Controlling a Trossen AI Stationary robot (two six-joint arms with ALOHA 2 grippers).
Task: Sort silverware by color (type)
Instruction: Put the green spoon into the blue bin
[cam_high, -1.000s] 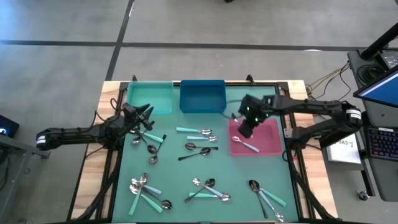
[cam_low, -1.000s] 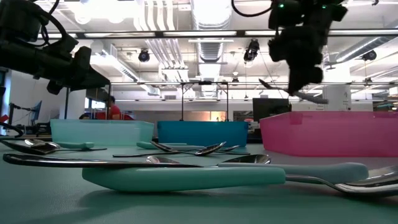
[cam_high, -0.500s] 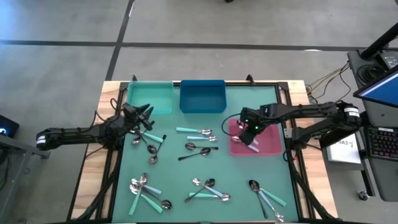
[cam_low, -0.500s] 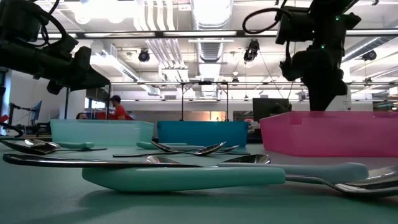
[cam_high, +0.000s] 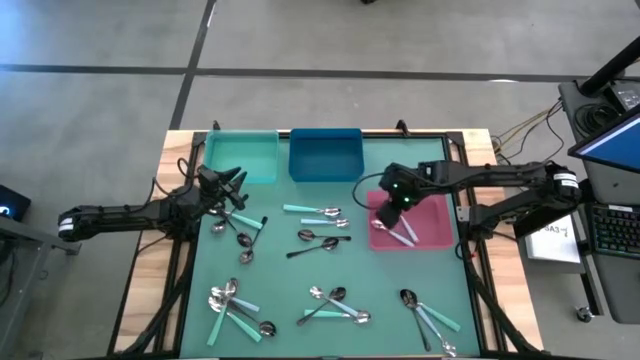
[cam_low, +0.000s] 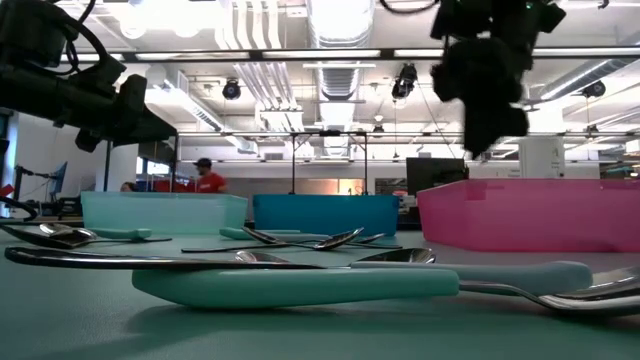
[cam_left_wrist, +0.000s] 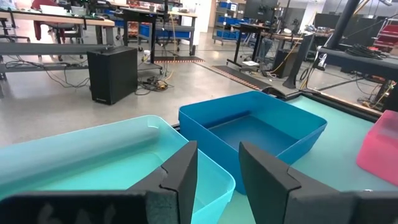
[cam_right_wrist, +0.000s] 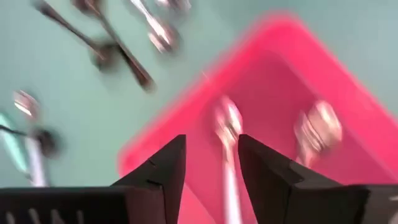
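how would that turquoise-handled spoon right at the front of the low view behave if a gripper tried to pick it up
The turquoise-handled spoon lies flat on the mat, so fingers would probably struggle to get under it. Its thick plastic handle looks rigid and likely grips better than bare metal. A silver spoon appears to lie close behind it, so a push might drag both.

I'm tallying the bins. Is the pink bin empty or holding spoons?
Holding spoons: the pink bin has two silver spoons lying inside, seen from above and in the right wrist view.
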